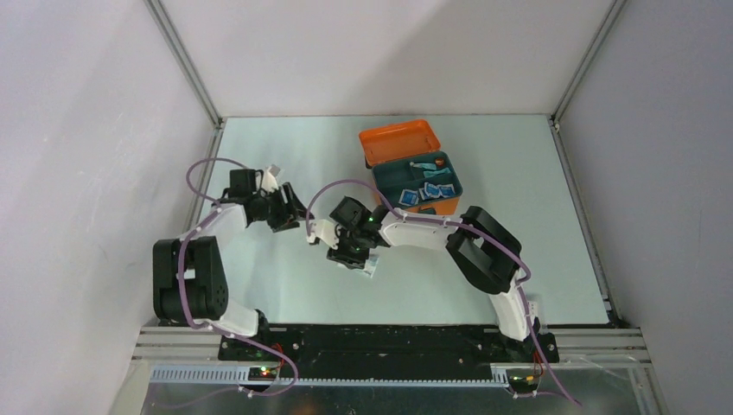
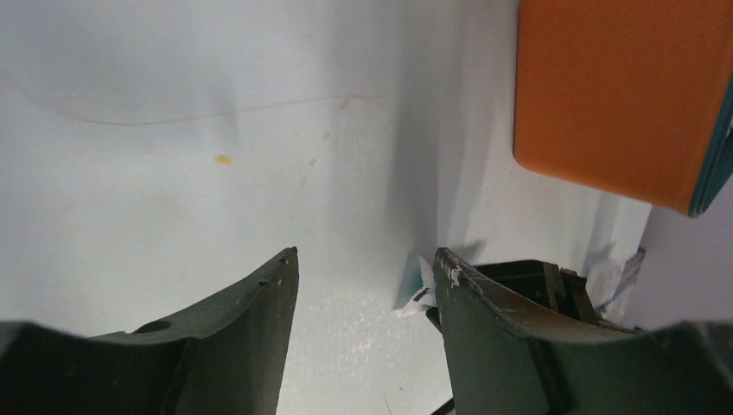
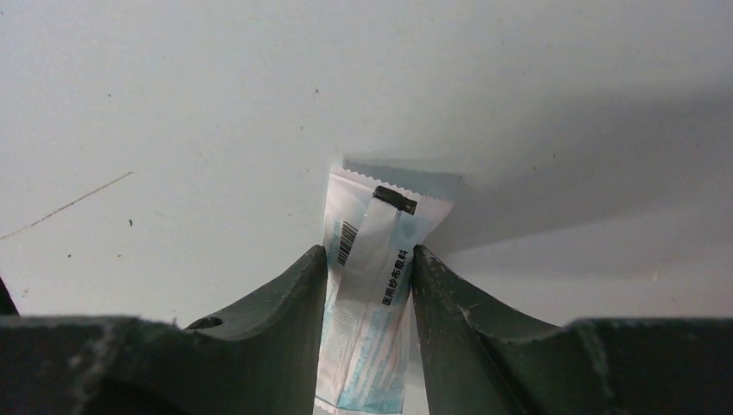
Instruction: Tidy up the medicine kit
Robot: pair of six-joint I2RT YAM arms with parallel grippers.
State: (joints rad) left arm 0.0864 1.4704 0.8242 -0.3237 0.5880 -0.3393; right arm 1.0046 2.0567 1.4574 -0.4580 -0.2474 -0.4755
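Medicine kit (image 1: 398, 141) lid up; R gripper (image 3: 370, 251) tight on white sachet (image 3: 380, 216); L gripper (image 2: 366, 255) jaws apart.

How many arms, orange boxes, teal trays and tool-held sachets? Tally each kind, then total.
Black-and-white robot arms: 2
Bright orange rectangular plastic box: 1
Dark teal plastic compartment tray: 1
White printed sachet in right tool: 1
Total: 5

medicine kit (image 1: 399, 143) | orange, rounded corners | lid open, laid back | far side of table (image 1: 285, 156)
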